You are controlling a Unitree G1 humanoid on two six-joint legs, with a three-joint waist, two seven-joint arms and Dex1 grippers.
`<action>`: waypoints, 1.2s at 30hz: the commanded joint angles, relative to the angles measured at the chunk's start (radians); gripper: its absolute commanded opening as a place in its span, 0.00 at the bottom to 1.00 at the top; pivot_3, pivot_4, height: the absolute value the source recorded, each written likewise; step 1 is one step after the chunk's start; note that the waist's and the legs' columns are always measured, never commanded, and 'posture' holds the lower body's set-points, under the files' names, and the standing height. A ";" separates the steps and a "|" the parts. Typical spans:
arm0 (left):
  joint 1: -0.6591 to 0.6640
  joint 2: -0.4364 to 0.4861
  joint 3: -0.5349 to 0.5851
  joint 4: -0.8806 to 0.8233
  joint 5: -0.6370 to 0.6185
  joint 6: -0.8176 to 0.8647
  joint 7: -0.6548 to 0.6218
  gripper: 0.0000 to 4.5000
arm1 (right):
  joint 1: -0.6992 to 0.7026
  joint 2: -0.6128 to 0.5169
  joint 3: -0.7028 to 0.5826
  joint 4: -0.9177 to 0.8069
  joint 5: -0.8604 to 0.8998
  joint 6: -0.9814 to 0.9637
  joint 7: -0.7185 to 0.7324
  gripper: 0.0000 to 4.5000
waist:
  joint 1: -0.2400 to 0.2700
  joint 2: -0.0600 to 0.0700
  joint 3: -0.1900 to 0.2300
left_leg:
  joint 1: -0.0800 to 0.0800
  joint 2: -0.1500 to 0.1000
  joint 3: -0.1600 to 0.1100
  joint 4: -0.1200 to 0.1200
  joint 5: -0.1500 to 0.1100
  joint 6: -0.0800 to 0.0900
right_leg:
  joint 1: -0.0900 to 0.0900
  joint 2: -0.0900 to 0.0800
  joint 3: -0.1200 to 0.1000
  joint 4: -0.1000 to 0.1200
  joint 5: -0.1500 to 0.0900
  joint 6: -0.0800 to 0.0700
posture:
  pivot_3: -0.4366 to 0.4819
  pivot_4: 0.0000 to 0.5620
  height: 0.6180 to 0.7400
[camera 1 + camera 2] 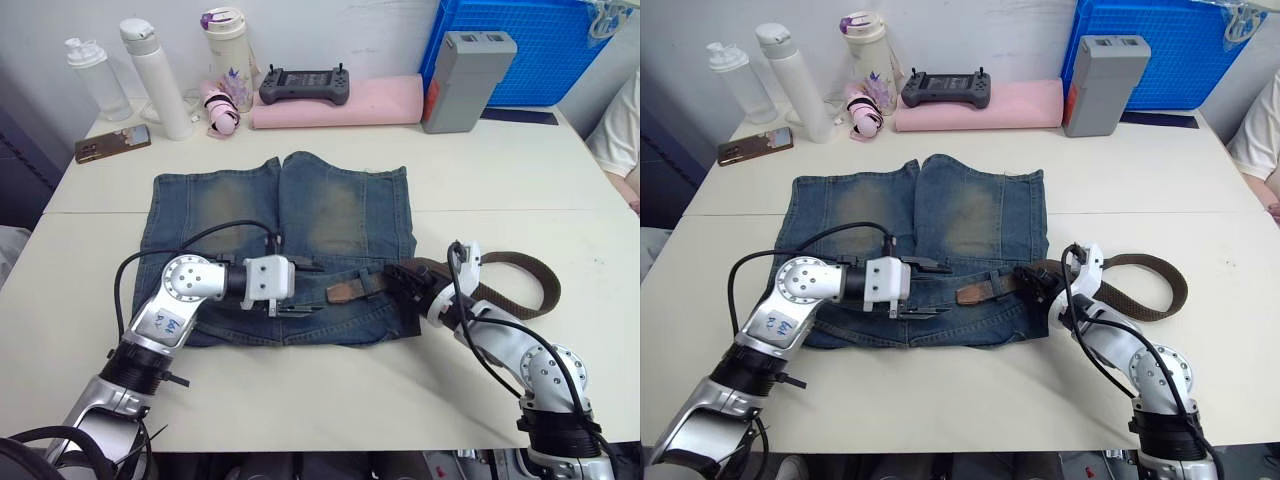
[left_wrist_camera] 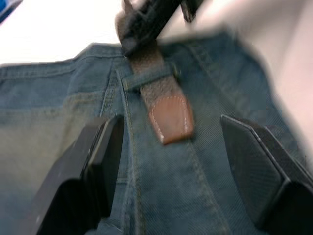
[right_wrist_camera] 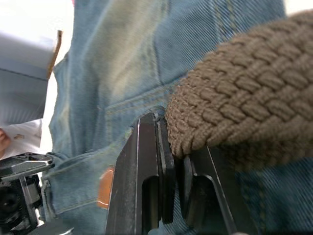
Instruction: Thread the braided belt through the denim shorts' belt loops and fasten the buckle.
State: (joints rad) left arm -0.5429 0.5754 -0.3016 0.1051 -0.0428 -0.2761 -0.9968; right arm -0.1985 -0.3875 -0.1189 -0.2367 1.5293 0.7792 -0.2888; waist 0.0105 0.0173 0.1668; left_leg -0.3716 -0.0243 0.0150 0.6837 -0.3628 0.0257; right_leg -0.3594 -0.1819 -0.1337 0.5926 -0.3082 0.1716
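Note:
The denim shorts [image 1: 300,215] lie flat on the white table, waistband toward me. The braided belt [image 1: 520,290] curls in a loop on the table to the right and runs left onto the waistband, passing under one of the belt loops [image 2: 149,81]. Its flat brown tip [image 1: 345,292] rests on the denim. My right gripper [image 1: 408,278] is shut on the belt at the shorts' right edge. My left gripper [image 1: 303,288] is open over the waistband, just left of the tip, which lies between its fingers [image 2: 105,156] in the left wrist view. The buckle is hidden.
Along the table's far edge stand bottles [image 1: 155,65], a phone [image 1: 112,144], a controller [image 1: 305,85] on a pink roll [image 1: 340,102], a grey box [image 1: 465,65] and a blue crate [image 1: 520,50]. A person's sleeve [image 1: 620,130] shows at the far right.

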 commanded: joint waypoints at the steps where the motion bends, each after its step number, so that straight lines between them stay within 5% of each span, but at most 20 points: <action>1: -0.053 -0.006 -0.039 0.054 0.114 -0.169 0.019 0.77 | 0.010 0.013 -0.016 -0.038 -0.015 0.005 -0.011 0.00 | 0.000 0.000 0.000 | 0.000 0.000 0.000 0.000 0.000 0.000 | 0.000 0.000 0.000 0.000 0.000 0.000 | 0.48 0.27 0.79; 10: -0.139 -0.059 -0.093 0.226 0.318 -0.366 0.160 0.77 | 0.003 0.045 -0.032 -0.057 -0.020 0.001 -0.018 0.00 | 0.004 0.000 0.000 | 0.000 0.000 0.000 0.001 0.000 0.000 | 0.000 0.000 0.000 0.001 0.000 0.000 | 0.48 0.27 0.79; 14: -0.141 -0.075 -0.097 0.236 0.305 -0.403 0.169 0.52 | 0.001 0.052 -0.038 -0.067 -0.017 0.000 -0.026 0.00 | 0.003 0.000 0.000 | 0.000 0.000 0.000 0.001 0.000 0.000 | 0.000 0.000 0.000 0.001 0.000 0.000 | 0.48 0.27 0.79; 19: -0.137 -0.063 -0.096 0.218 0.309 -0.400 0.161 0.01 | 0.002 0.050 -0.041 -0.067 -0.023 0.002 -0.027 0.00 | 0.003 0.000 0.000 | 0.000 0.000 0.000 0.001 0.000 0.000 | 0.000 0.000 0.000 0.001 0.000 0.000 | 0.48 0.27 0.79; 25: -0.150 -0.070 -0.074 0.179 0.310 -0.363 0.188 0.01 | 0.000 0.034 -0.031 -0.083 -0.039 0.021 -0.025 0.00 | 0.004 0.000 0.000 | 0.000 0.000 0.000 0.001 0.000 0.000 | 0.000 0.000 0.000 0.001 0.000 0.000 | 0.48 0.27 0.79; 32: -0.151 -0.078 -0.073 0.098 0.250 -0.285 0.145 0.00 | 0.028 0.003 -0.083 -0.137 -0.008 0.014 -0.035 0.64 | 0.009 0.000 0.000 | 0.000 0.000 0.000 0.001 0.000 0.000 | 0.000 0.000 0.000 0.001 0.000 0.000 | 0.48 0.27 0.79; 35: -0.141 -0.075 -0.071 0.083 0.235 -0.266 0.134 0.00 | 0.072 -0.112 -0.148 -0.225 0.056 0.051 0.053 0.95 | 0.015 0.000 0.000 | 0.000 0.000 -0.001 0.001 0.000 0.000 | 0.000 -0.001 0.000 0.001 0.000 0.000 | 0.48 0.27 0.79; 36: -0.137 -0.075 -0.071 0.081 0.228 -0.257 0.130 0.00 | 0.098 -0.187 -0.162 -0.271 0.040 0.085 0.116 0.95 | 0.014 0.000 0.000 | 0.000 0.000 -0.001 0.001 0.000 0.001 | 0.000 -0.001 0.000 0.001 0.000 0.000 | 0.48 0.27 0.79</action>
State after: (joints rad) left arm -0.6847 0.4983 -0.3932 0.2234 0.2187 -0.5424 -0.8605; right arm -0.1211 -0.5105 -0.2350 -0.4145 1.5560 0.8300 -0.2581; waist 0.0244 0.0169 0.1670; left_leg -0.3718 -0.0246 0.0144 0.6849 -0.3632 0.0265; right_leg -0.3595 -0.1828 -0.1339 0.5933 -0.3081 0.1718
